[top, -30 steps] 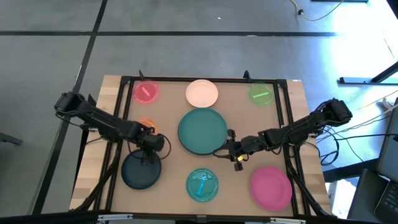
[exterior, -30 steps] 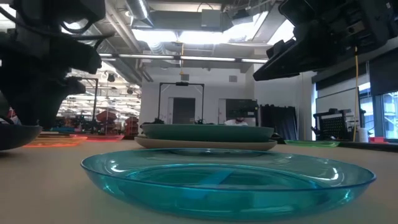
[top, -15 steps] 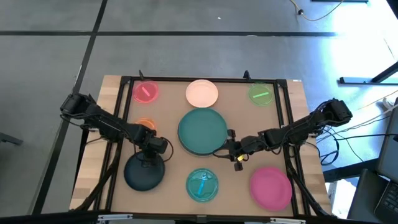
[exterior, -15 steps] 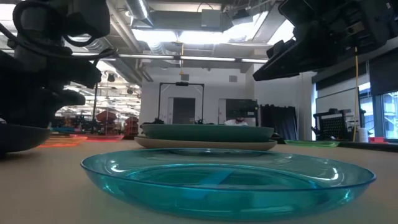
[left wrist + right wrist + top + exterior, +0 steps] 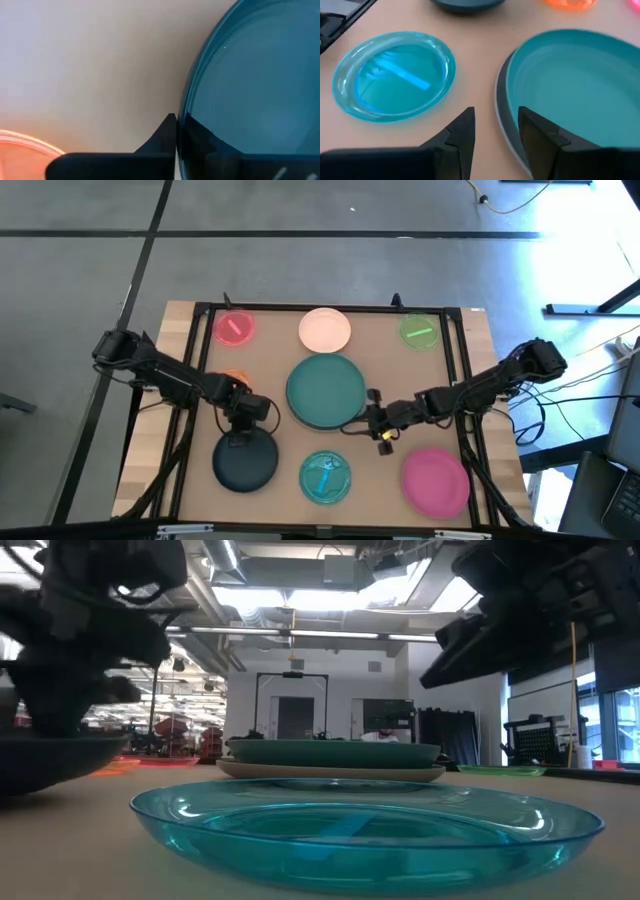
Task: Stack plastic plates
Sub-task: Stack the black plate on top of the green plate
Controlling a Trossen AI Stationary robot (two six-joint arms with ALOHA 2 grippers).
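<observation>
The navy plate lies at the near left, and my left gripper is shut on its far rim. A teal plate sits on a grey plate at the table's middle. My right gripper stands open at that stack's near right rim; one finger is over the teal plate and one over the table, with no touch showing. Also on the table are a light blue plate, a magenta plate, a small pink plate, a pale pink plate and a green plate. My left arm half hides the orange plate. My left gripper pinches the navy plate's far rim between its two fingers. One finger is on the outer side, and the other is in plain view on the plate's inner side. The fingers point down from above. Whether the plate is clear of the table, I cannot tell.
A black frame runs round the work area. Bare table shows between the navy plate and the light blue plate. In the low view the light blue plate fills the foreground, with the teal and grey stack behind it.
My left gripper has shut on the navy plate's far rim. The navy plate has shifted toward the table's right and near edges, closer to the light blue plate. My right arm has kept still.
</observation>
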